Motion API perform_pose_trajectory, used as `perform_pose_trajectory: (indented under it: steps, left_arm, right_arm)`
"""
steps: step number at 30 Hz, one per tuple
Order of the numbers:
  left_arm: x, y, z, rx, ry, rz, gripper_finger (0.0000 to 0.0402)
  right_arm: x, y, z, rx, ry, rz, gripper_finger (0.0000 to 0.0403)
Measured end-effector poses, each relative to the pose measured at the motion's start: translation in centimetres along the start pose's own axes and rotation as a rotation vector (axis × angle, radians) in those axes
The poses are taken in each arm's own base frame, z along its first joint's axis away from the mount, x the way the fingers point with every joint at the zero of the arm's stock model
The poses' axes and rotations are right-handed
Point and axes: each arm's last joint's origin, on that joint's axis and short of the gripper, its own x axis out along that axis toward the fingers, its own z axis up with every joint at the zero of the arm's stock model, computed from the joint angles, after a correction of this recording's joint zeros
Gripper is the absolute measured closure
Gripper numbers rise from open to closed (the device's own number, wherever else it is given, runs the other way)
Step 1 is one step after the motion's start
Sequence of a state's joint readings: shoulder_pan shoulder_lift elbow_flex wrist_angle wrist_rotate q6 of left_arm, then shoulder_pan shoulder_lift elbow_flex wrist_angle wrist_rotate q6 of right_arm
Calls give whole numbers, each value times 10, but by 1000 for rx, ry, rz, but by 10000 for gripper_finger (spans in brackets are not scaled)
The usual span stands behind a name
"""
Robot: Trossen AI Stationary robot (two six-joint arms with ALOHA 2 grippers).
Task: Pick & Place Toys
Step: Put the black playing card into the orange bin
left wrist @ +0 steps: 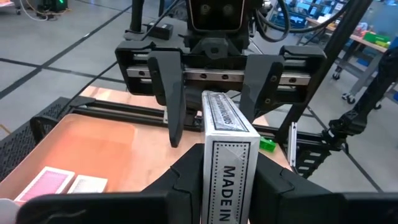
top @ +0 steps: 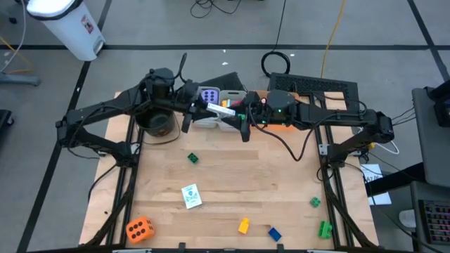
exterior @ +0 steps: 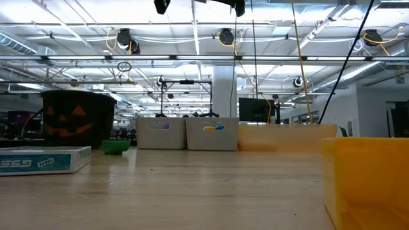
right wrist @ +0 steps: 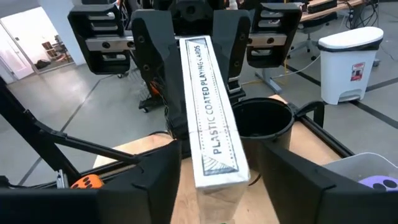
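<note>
Card boxes: two. One box of playing cards (left wrist: 225, 158) is held in the air between the two arms, above the far middle of the tabletop (top: 232, 179); a second card box (top: 191, 196) lies flat near the middle of the tabletop, toward the near edge.
Dice: two. The orange die (top: 139, 228) sits at the near left corner; the purple die (top: 208, 95) is at the far side.
Small bricks: five loose ones counted. One green (top: 193, 159) left of centre, one yellow (top: 243, 225) and one blue (top: 274, 233) at the near edge, two green (top: 315, 202) (top: 325, 228) at the near right.
Grey bins: two (exterior: 161, 133) (exterior: 211, 133), side by side at the far edge. The purple die rests in the left one; something coloured shows in the right one, too hidden to name.
Black pumpkin bucket: one (exterior: 78, 119), far left, with an orange face on it; contents cannot be made out.
Orange tray: one (left wrist: 93, 146), far right, with two loose picture cards (left wrist: 48, 183) (left wrist: 87, 184) lying on it.
Left gripper (right wrist: 184, 46): jaws clenched on one end of the held card box.
Right gripper (left wrist: 217, 93): jaws partly open, one on each side of the other end of the same box; the left wrist view shows a gap on one side.
</note>
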State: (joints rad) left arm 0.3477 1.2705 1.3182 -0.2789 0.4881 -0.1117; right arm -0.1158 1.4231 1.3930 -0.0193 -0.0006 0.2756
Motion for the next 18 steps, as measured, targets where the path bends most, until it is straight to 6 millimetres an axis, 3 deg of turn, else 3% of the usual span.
perform_pose_trajectory:
  steps: [18]
  left_arm:
    - [0, 0, 0, 5, -1, 8, 314]
  right_arm:
    - [0, 0, 0, -8, 1, 5, 354]
